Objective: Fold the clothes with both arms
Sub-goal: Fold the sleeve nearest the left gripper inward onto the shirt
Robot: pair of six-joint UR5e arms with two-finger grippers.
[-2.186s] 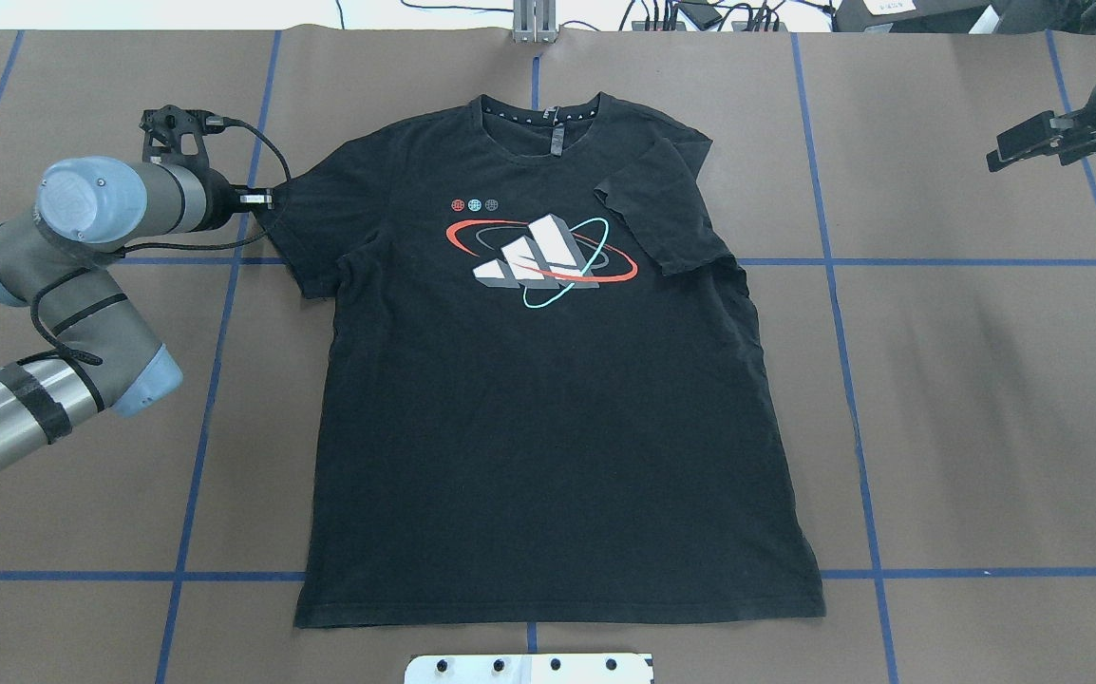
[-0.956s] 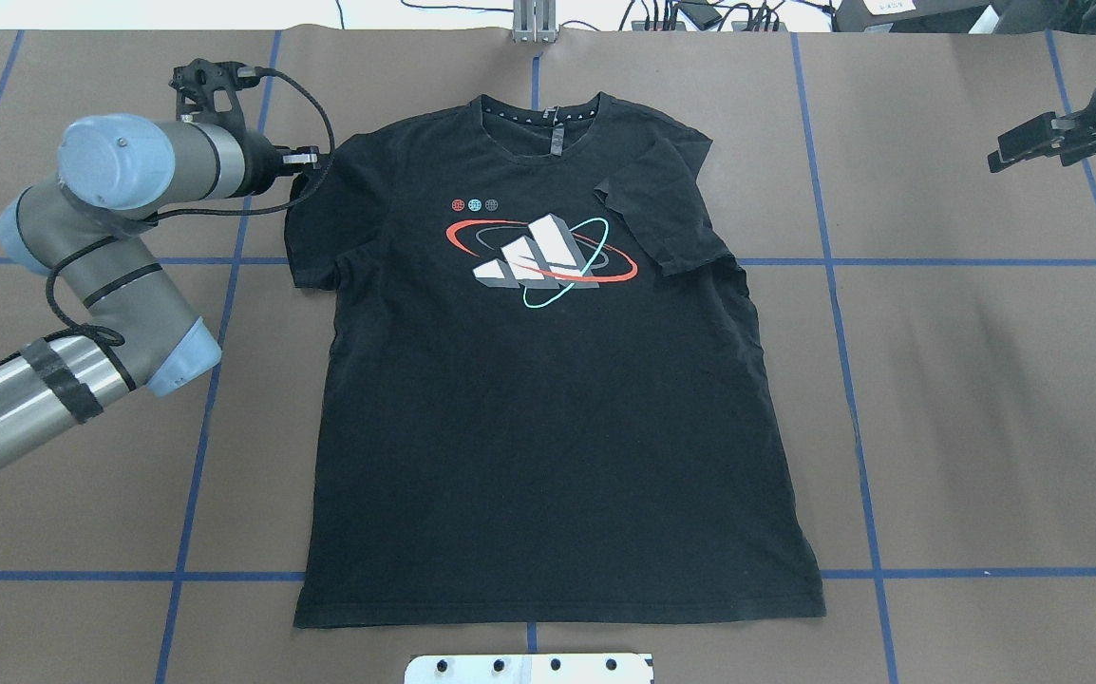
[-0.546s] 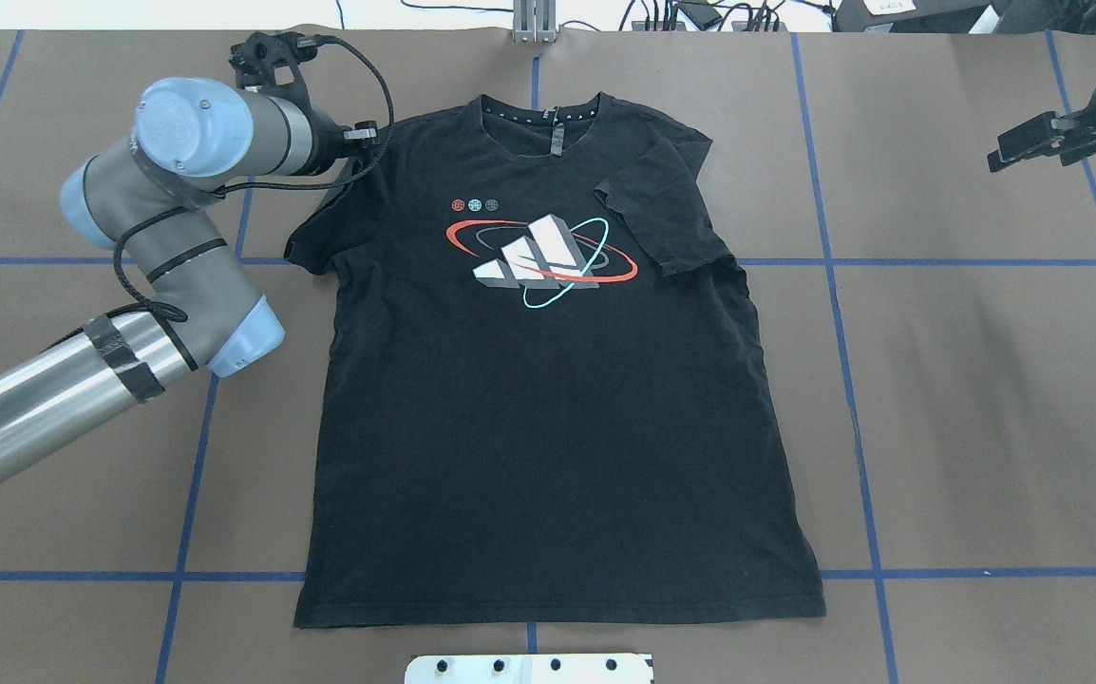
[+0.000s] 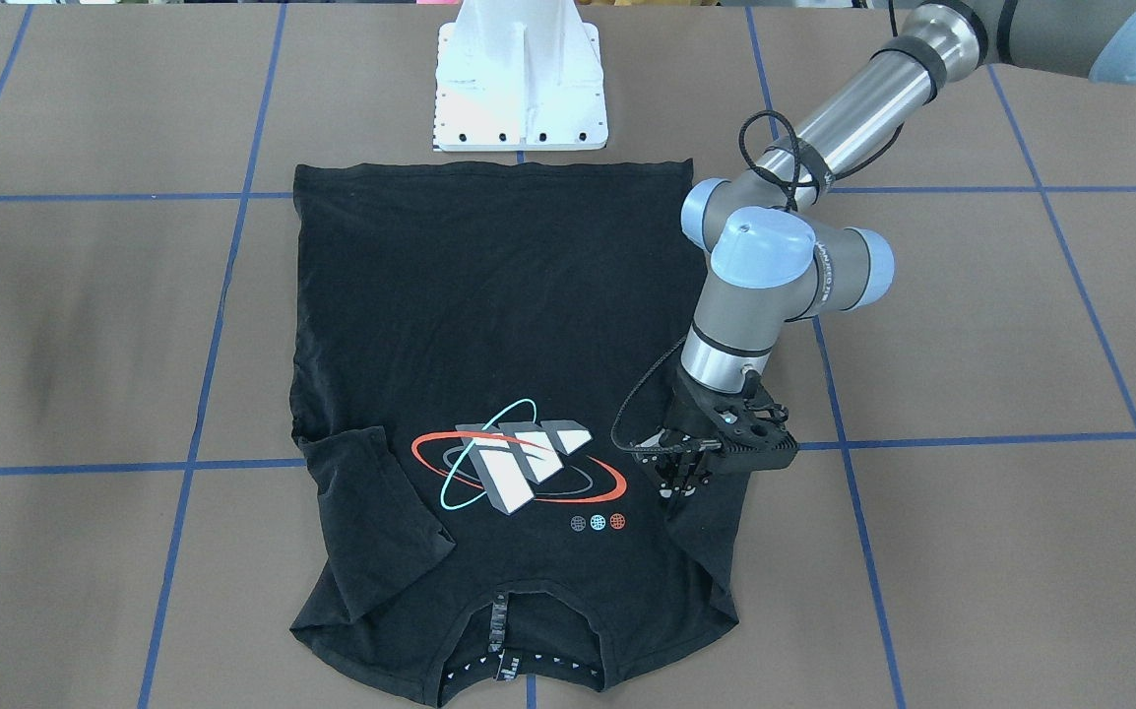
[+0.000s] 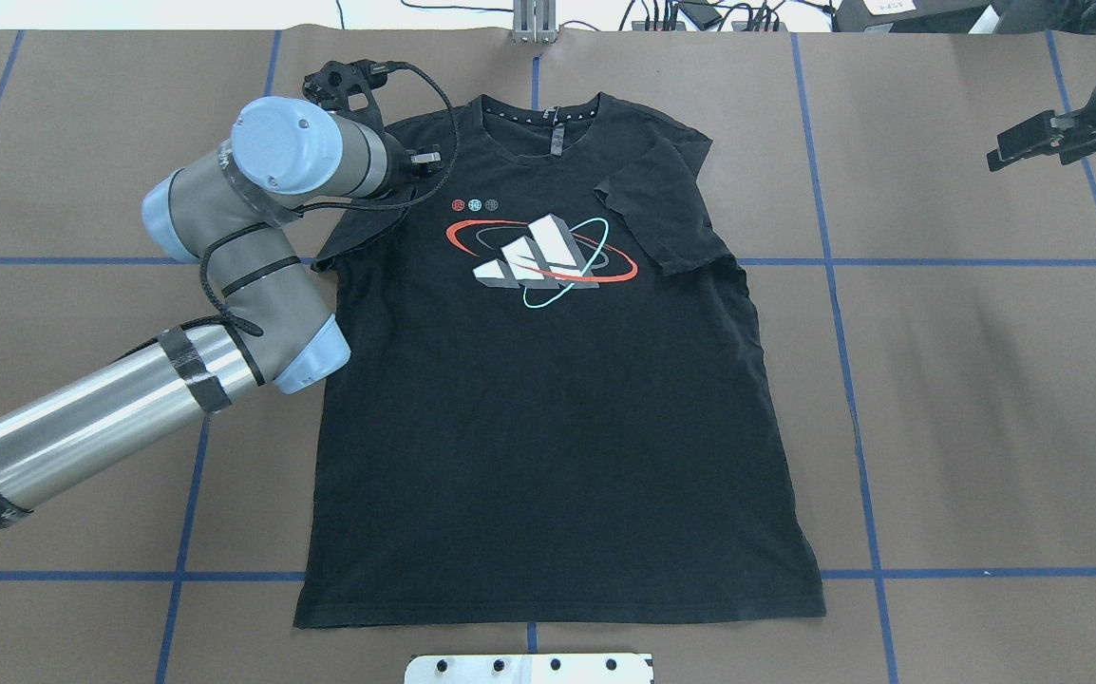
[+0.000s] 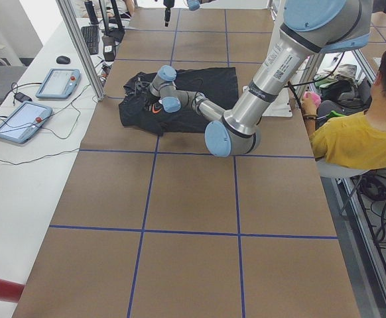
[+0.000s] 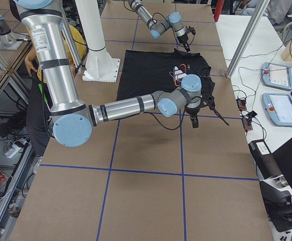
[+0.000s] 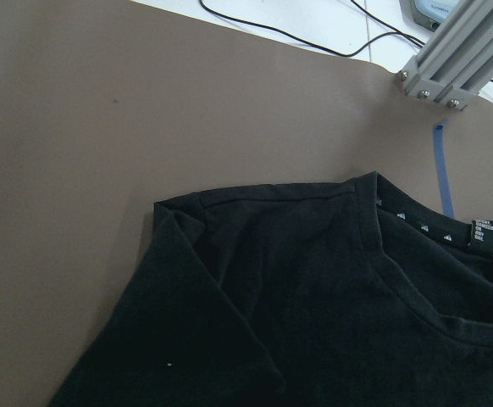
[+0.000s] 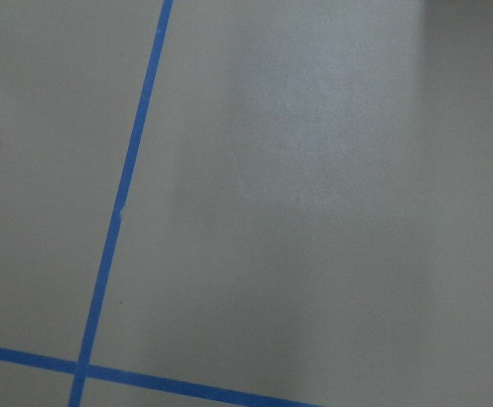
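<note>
Over T-shirt (image 5: 557,427) chest | left claw (image 4: 683,484) carried pinched sleeve (image 5: 363,228) inward

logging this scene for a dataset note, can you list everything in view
T-shirt: one, black, flat logo-up mid-table, robot's-right sleeve folded in.
Logo: one, white, red-orange and teal, on its chest.
Table: one, brown, blue tape grid.
Pedestal: one, white, by the hem.
Tablets: two, grey-blue, white side bench.
Person: one, yellow shirt, seated near the robot's base.
Left arm: one, grey-silver; left gripper, black, jaws shut on the T-shirt's other sleeve.
Right arm: one, grey-silver; right gripper, black, off the shirt, jaws unclear.
</note>
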